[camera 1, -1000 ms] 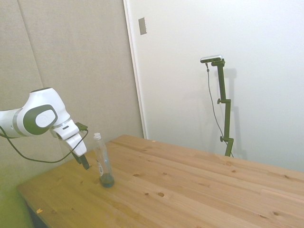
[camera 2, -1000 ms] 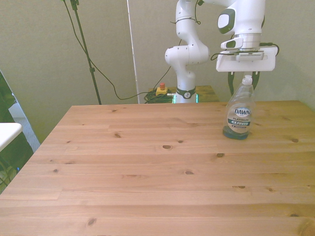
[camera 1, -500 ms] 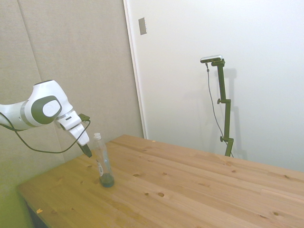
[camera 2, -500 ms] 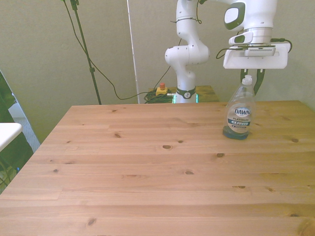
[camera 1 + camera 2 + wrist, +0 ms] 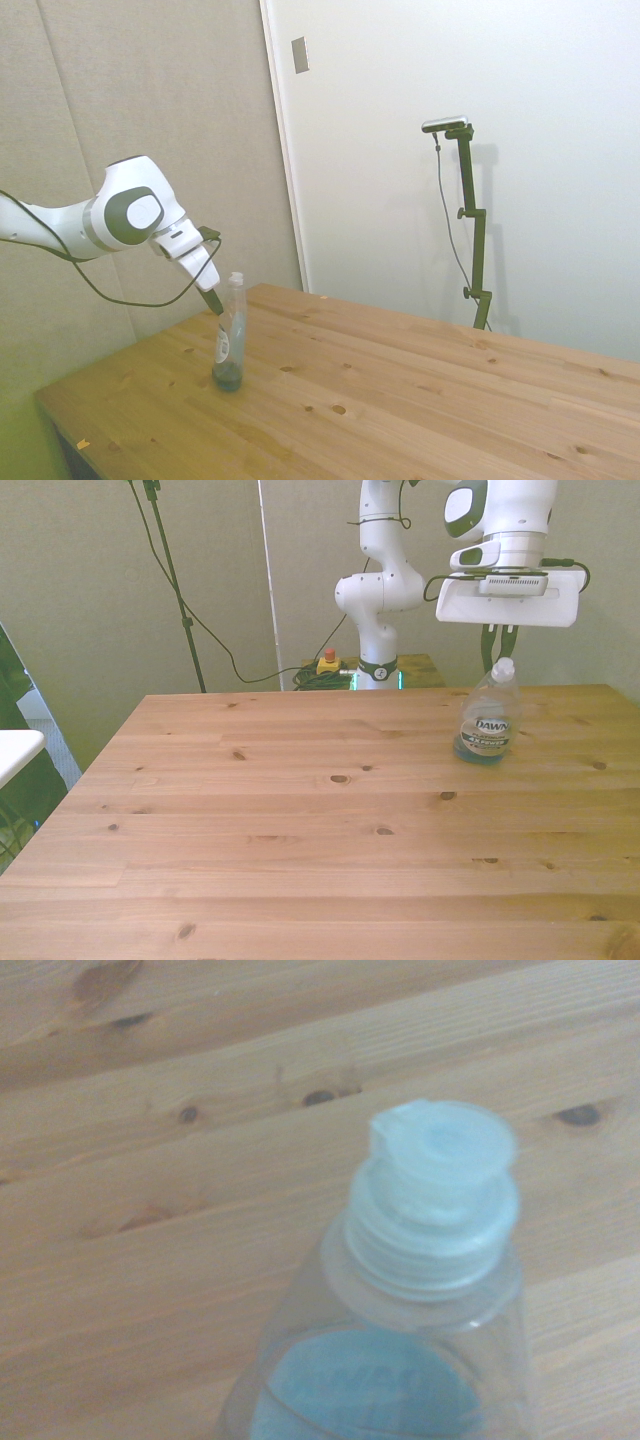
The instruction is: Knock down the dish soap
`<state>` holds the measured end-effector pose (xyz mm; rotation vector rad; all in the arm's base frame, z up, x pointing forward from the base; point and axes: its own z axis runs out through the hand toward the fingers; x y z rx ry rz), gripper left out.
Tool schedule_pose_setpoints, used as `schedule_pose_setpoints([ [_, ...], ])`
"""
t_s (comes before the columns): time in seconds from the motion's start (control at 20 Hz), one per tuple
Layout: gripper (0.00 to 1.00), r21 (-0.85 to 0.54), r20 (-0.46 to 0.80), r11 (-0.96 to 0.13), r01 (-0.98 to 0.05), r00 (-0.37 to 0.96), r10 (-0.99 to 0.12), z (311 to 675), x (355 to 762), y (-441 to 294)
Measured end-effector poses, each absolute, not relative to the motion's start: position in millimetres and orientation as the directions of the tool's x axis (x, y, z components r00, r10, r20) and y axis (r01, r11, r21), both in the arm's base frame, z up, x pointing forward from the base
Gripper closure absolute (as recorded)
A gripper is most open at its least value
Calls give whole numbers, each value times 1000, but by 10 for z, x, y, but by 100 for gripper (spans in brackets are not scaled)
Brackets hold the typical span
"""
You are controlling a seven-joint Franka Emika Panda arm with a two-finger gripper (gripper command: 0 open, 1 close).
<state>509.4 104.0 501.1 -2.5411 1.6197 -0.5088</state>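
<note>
Dish soap bottle (image 5: pixel 229 335) leaned over, pushed by the gripper (image 5: pixel 214 301), but had not fallen; finger spread was unclear.

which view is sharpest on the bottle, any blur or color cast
Front view: dish soap sharp enough that its label reads. Side view: bottle small, soft, with a yellow-green cast in the lower left corner. Wrist view: cap and table close and slightly blurred, washed pale.

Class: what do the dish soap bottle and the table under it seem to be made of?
The dish soap: apparently clear, smooth plastic, since dark liquid shows through its wall; its cap looks like white ribbed plastic. The table: wood, probably pine, matte, with visible planks, grain and knots.
</note>
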Motion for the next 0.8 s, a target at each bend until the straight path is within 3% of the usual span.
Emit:
schedule_pose_setpoints([
  [0.35, 100, -261, 264, -418, -870, 352, -898, 4782, 5694, 796],
  [0.8, 100, -290, 294, -367, -884, 283, -913, 4742, 6184, 416],
])
